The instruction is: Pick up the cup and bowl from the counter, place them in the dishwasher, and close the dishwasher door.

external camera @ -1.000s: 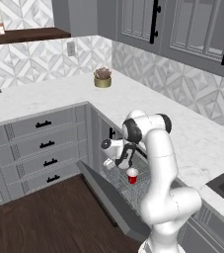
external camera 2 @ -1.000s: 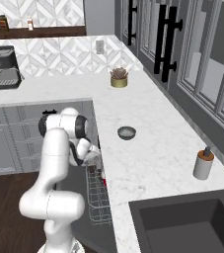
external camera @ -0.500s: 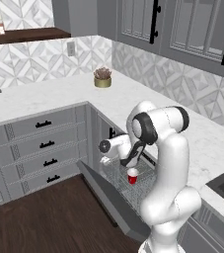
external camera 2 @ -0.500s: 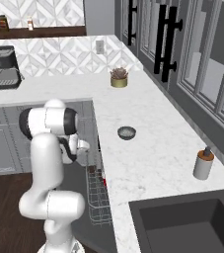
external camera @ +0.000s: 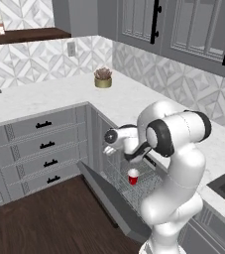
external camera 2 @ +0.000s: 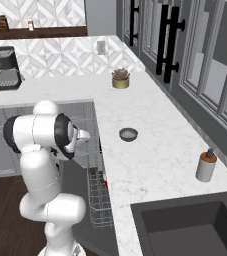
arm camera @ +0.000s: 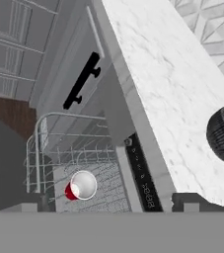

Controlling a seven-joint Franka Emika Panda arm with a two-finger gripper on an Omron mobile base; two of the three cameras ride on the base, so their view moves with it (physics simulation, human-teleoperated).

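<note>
Already in the dishwasher [external camera: 134, 191], the red cup [external camera: 133, 176] stands upright on the silver wire rack [arm camera: 59, 158], and from the hand view you look straight down into its white inside. You can see nothing touching it. The rack is pulled out over the dishwasher door [external camera: 111, 201], which hangs dropped open toward the dark wood floor [external camera: 39, 218].

Above and to the left of the cup in the left base view, your gripper [external camera: 109, 144] sits at the end of the bent white arm, clear of the cup and holding nothing. Its fingertips are too dark and small in the hand view for you to read the gap directly, but the jaws are spread as wide as they go.

Your grey bowl [external camera 2: 128, 134] still waits on the white marble counter [external camera 2: 150, 150], well apart from the cup and above the dishwasher's dark control strip [arm camera: 140, 175].

Farther along the counter you have the gold pot with a plant [external camera 2: 120, 79] near the corner, and the grey soap bottle [external camera 2: 205, 166] beside the dark sink [external camera 2: 190, 227]. A coffee machine [external camera 2: 4, 67] stands at the far left, over the grey drawers with black handles [external camera: 44, 149].
</note>
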